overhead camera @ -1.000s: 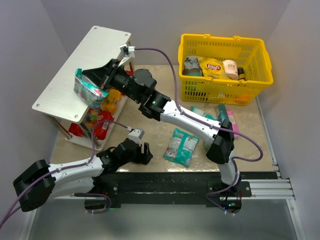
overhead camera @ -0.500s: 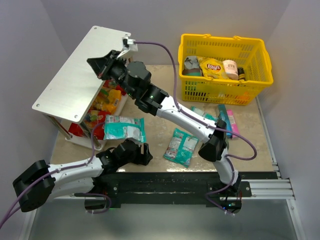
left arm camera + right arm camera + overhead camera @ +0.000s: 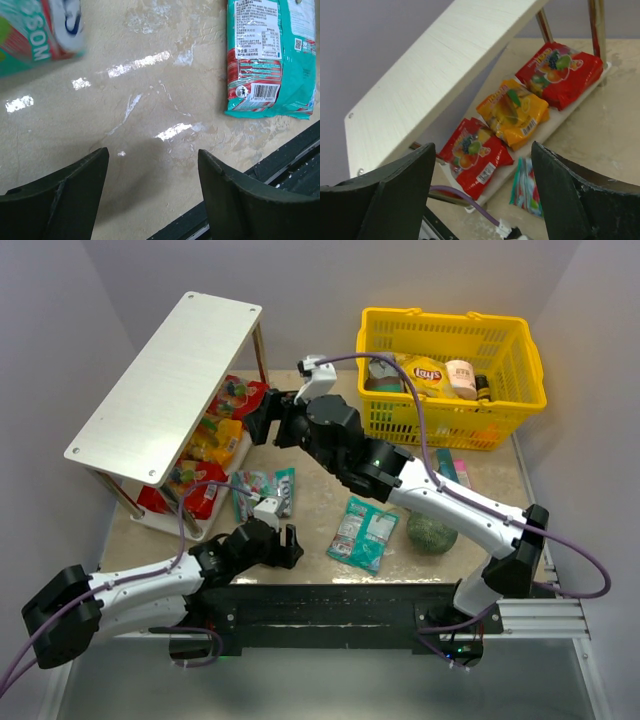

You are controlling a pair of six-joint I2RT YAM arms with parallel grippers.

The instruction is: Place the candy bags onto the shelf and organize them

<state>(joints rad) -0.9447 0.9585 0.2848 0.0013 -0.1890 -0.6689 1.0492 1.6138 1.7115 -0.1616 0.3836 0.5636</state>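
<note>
The shelf (image 3: 160, 370) stands at the left, its top tier bare. Its lower tier holds a red candy bag (image 3: 560, 65), a yellow-orange one (image 3: 512, 112) and another red one (image 3: 475, 160) in a row. A teal candy bag (image 3: 262, 493) lies on the table just in front of the shelf, also seen as the teal bag (image 3: 525, 187). A second teal bag (image 3: 362, 532) lies mid-table, the same bag (image 3: 270, 55) in the left wrist view. My right gripper (image 3: 258, 422) hovers open beside the shelf, holding nothing. My left gripper (image 3: 285, 548) rests open over bare table.
A yellow basket (image 3: 520, 390) with a chip bag and bottles stands at the back right. A dark green ball (image 3: 432, 533) sits under my right forearm. More packets (image 3: 460, 472) lie by the basket, partly hidden. The black rail (image 3: 350, 600) runs along the near edge.
My right gripper held the teal bag at the shelf's top edge, then opened. The bag dropped to the table in front of the shelf. The right arm drew back to the right.
</note>
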